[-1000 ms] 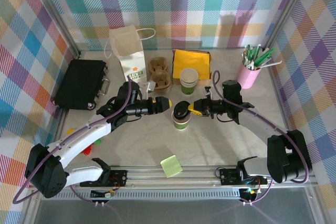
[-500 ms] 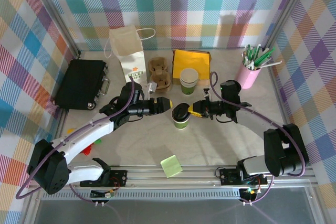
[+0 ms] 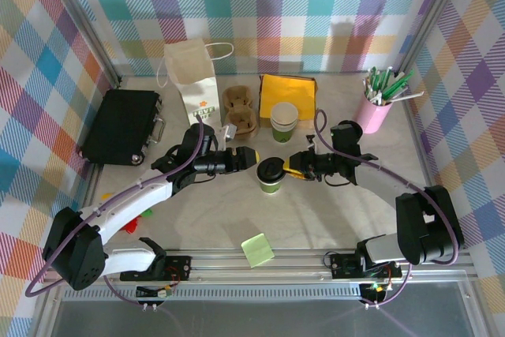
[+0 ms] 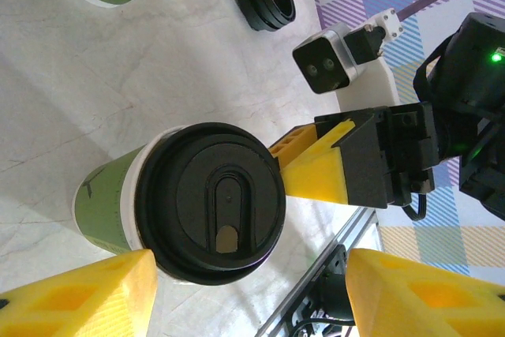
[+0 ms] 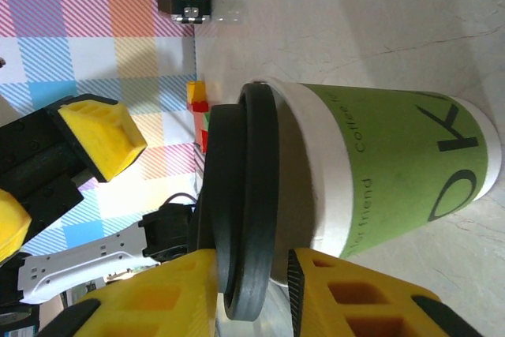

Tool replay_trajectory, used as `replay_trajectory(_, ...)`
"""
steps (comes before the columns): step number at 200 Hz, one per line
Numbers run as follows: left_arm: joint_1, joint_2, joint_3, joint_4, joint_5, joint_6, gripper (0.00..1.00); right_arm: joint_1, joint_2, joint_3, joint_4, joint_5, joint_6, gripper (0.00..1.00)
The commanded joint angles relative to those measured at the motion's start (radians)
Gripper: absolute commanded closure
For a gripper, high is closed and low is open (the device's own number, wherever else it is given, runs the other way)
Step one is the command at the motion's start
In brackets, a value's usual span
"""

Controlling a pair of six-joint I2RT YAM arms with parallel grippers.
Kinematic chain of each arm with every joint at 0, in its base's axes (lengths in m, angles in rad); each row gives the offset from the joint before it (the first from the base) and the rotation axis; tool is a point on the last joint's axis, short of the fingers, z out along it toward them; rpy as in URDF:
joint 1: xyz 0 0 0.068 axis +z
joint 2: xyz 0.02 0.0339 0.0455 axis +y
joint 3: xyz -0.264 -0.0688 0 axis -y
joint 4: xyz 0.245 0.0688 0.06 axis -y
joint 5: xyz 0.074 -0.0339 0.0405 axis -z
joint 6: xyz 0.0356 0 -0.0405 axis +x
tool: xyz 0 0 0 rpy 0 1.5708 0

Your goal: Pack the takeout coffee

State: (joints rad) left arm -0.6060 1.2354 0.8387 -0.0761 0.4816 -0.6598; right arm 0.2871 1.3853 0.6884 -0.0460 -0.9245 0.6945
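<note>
Lid [image 4: 213, 203] could come off the takeout coffee [image 3: 272, 185]
It stands on the table [image 3: 316, 211] between my grippers. My right gripper [image 5: 251, 262] straddles the lid's rim; I cannot tell whether it pinches. My left gripper [image 4: 248, 286] gapes, touching nothing. A sideways drag could unseat the lid or tip the coffee.

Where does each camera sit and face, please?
Top external: above and behind the robot, looking down at the table; left pincer and right pincer flank the takeout coffee.
Left wrist: faces down onto the lid; own yellow fingers below.
Right wrist: faces the takeout coffee side-on; own fingers straddle the lid's rim.
Shared: both wrist views show the takeout coffee and the opposite pincer.
</note>
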Motion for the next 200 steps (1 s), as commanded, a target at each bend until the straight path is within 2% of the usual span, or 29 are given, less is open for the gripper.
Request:
replay_trajectory(1,0.011,0.006,0.026,-0.004,0.012,-0.004,0.36,-0.007,0.014,0.017,-0.028,0.014,-0.037,0.68)
replay_trajectory(123,0.009,0.029,0.018,0.009,0.017,-0.004,0.37,0.003,0.023,0.034,-0.041,0.030,-0.050,0.62)
replay_trajectory(200,0.003,0.063,0.038,-0.031,-0.005,0.045,0.33,0.023,0.032,0.061,-0.101,0.067,-0.098,0.59)
